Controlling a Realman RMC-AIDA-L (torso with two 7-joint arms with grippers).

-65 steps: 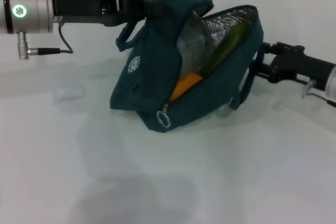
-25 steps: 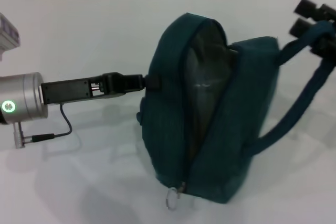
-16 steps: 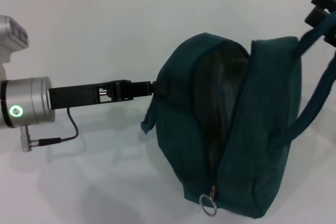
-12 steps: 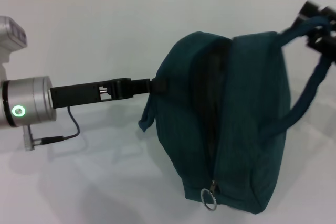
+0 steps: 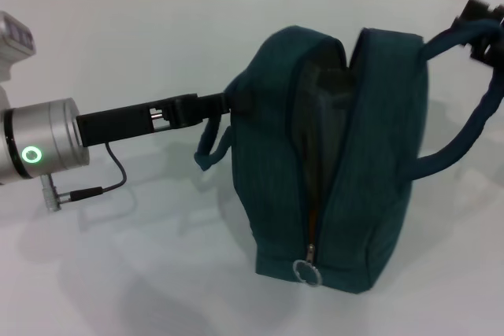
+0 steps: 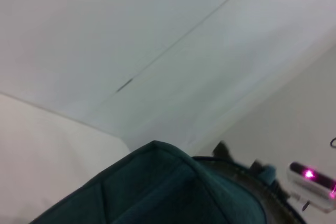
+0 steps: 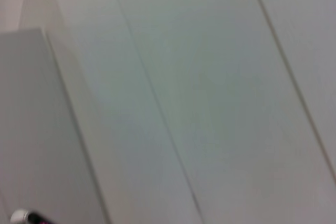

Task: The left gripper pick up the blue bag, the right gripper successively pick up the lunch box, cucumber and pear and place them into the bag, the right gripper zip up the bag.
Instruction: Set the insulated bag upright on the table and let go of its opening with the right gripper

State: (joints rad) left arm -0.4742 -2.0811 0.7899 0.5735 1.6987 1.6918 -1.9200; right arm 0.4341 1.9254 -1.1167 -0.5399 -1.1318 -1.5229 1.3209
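The blue bag (image 5: 370,163) stands upright on the white table, its zipper open down to the ring pull (image 5: 307,271) at the near bottom. The opening shows a dark inside. The lunch box and a bit of the pear show; the cucumber is hidden. My left gripper (image 5: 227,103) reaches in from the left and is shut on the bag's left side, where the left handle (image 5: 211,144) hangs. My right gripper (image 5: 482,15) is at the top right edge and holds the right handle (image 5: 472,127) up taut. The bag's top (image 6: 157,192) fills the left wrist view's lower part.
The white table (image 5: 157,273) spreads in front and to the left of the bag. A cable (image 5: 110,179) hangs under my left wrist. The right wrist view shows mostly white wall panels (image 7: 184,103). A device with a pink light (image 6: 310,174) shows in the left wrist view.
The bag lay tilted with the cucumber and pear showing; it now stands upright. In the last half second it shifted left and its opening widened. My right gripper stays at the upper right on the handle.
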